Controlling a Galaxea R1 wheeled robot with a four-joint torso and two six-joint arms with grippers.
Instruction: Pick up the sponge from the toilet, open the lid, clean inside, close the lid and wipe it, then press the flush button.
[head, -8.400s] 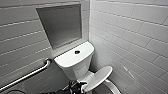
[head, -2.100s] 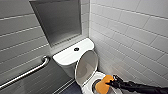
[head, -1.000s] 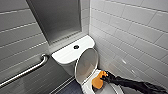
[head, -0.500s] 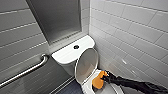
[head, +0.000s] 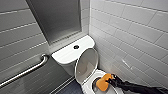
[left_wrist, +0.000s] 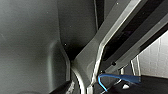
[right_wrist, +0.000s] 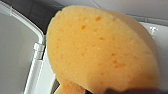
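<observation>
- One grab bar (head: 25, 72) well left of the lid (head: 86, 64); no hazard there.
- Flush button (head: 76, 46) on the tank top of the toilet (head: 63, 55), just behind the lid; not yet pressed.
- Lid raised against the tank; could fall shut if knocked while scrubbing.
- Sponge (head: 103, 84) just right of the lid, at the bowl rim, clenched in right gripper (head: 110, 80); might slip loose into the bowl if dragged hard on wet ceramic.
</observation>
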